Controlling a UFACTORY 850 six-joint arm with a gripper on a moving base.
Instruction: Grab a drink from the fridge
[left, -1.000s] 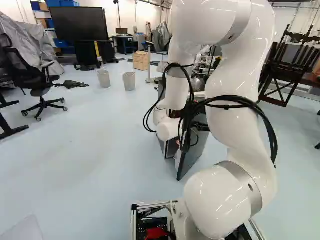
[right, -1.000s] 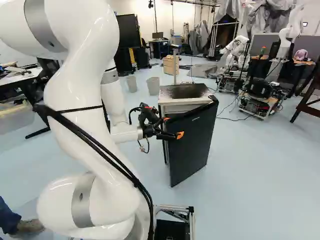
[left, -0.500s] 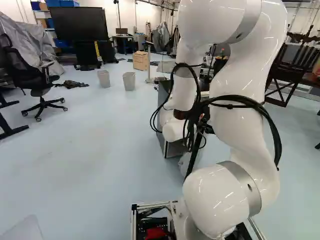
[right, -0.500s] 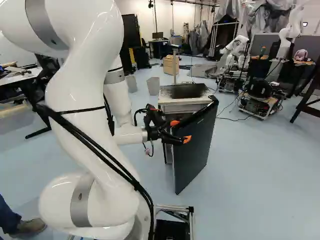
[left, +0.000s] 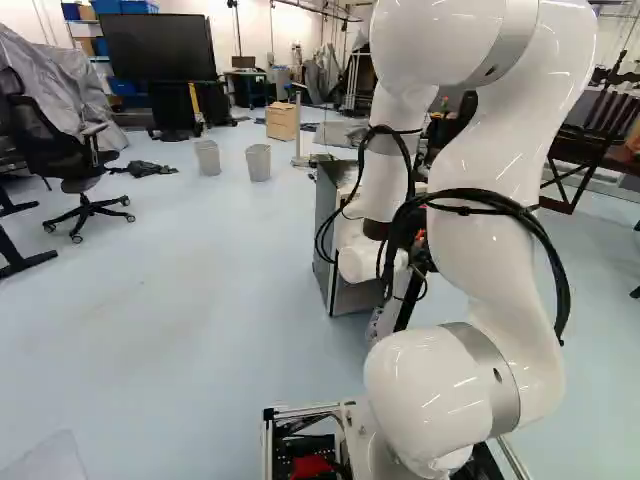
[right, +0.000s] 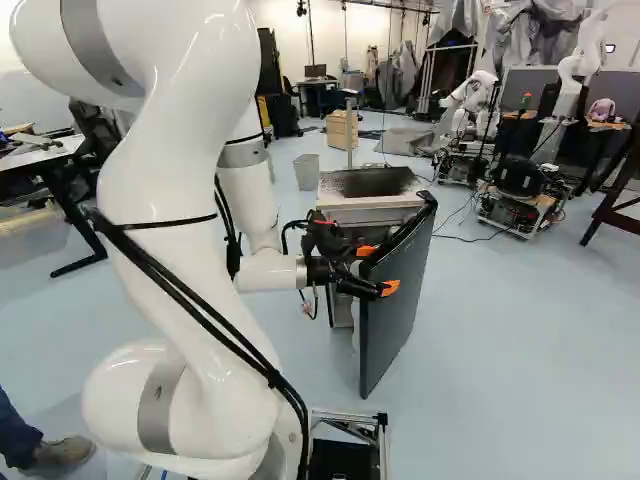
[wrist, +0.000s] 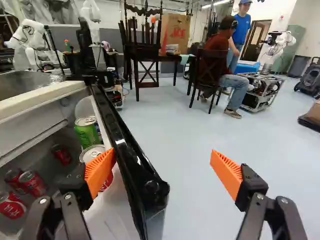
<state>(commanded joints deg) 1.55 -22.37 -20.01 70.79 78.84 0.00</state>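
In the right base view my gripper (right: 379, 269) is at the top of the black fridge door (right: 393, 320), which stands ajar from the fridge (right: 366, 183). Seen from the wrist, the gripper (wrist: 162, 156) is wide open. One orange-padded finger is on the inner side of the door edge (wrist: 131, 155), close against it; the other stands well off its outer side. Behind the inner finger, the door's shelf holds a green can (wrist: 87, 131) and a red-and-white can (wrist: 92, 152). Several red cans, one of them here (wrist: 33, 183), lie inside the fridge, partly in shadow.
Beyond the door are a dark wooden chair (wrist: 146, 60) and a seated person. Another robot (right: 470, 105) stands at the back right of the right base view. Two bins (left: 258, 162) and an office chair (left: 82, 165) are left of the fridge.
The arm has swung toward the right of both base views, and the door has turned further outward with the gripper's inner finger at its edge. The base and fridge body have stayed put.
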